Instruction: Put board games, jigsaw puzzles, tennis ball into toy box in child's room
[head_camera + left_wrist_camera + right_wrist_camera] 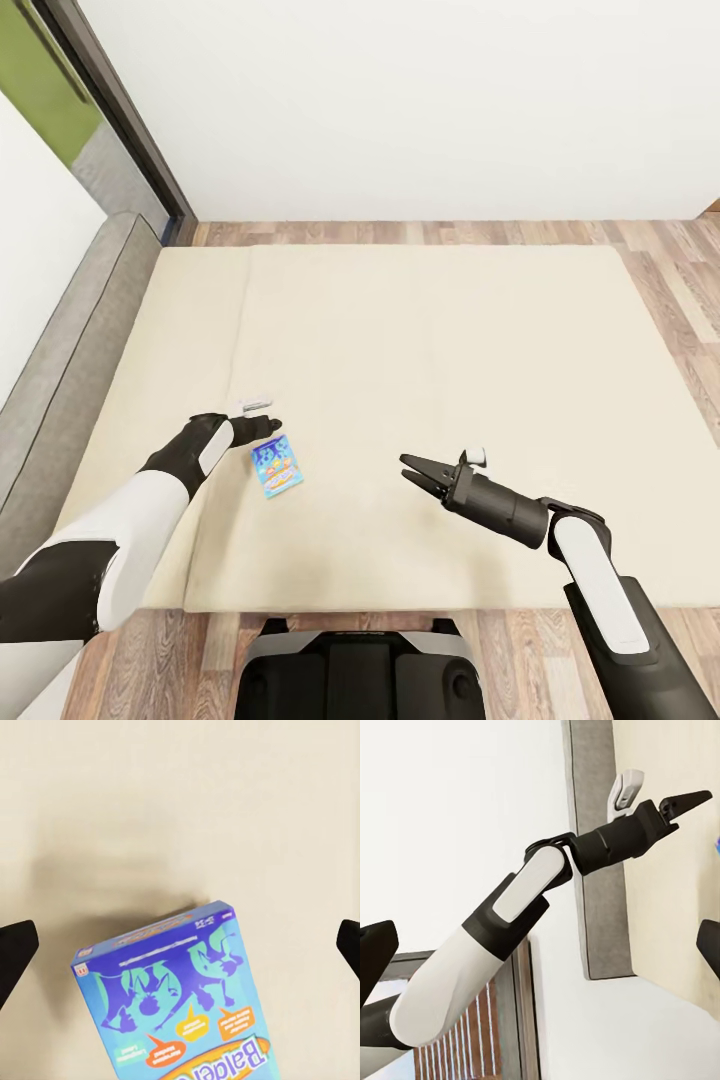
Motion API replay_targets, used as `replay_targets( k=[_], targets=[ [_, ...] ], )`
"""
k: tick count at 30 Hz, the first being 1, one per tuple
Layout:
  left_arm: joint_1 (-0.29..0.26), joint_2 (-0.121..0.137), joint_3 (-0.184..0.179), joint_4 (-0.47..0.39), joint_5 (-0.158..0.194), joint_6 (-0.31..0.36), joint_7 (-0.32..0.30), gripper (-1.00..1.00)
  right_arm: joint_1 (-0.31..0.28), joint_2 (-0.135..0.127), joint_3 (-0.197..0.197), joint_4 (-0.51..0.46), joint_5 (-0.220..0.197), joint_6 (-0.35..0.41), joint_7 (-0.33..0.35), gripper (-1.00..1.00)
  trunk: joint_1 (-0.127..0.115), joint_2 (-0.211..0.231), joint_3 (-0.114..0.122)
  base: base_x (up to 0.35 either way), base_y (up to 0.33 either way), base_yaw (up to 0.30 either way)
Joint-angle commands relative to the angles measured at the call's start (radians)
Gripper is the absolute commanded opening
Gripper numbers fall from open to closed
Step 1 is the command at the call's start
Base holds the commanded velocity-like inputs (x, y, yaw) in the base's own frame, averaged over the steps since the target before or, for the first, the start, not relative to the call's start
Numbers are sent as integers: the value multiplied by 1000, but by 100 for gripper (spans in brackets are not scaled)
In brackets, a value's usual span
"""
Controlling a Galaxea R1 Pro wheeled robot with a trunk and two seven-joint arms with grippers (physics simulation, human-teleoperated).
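Cream bedding point(480, 360) carries a blue board game point(277, 467) lying flat just beyond the left gripper point(268, 428), whose jaws gape wide and empty, so closing carelessly could skid the box away; right gripper point(418, 472) idles, jaws wide open.

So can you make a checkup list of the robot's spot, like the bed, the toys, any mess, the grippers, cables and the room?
Surface: cream bed, flat.
Job's things: one blue board game lying flat on the bed.
Clutter: nothing seen.
Grippers: left gripper just above the game, fingers spread either side in the left wrist view; right gripper open, holding nothing, over the bed.
Cables: nothing seen.
Surroundings: wood floor, white wall, grey headboard.
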Motion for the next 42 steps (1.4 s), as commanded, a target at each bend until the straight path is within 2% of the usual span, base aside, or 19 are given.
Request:
replay_targets(
  k=[1,18,42],
  targets=[
    [0,0,-1,-1,4,5,-1,100,-1,0,0,0,6,1,7,100,1,-2,-1,0,0,0],
    [0,1,-1,-1,4,5,-1,100,-1,0,1,0,6,-33,7,100,1,-2,-4,0,0,0],
    [2,5,-1,0,6,-8,-4,100,-1,-1,1,0,7,-33,6,100,1,-2,-37,0,0,0]
  ],
)
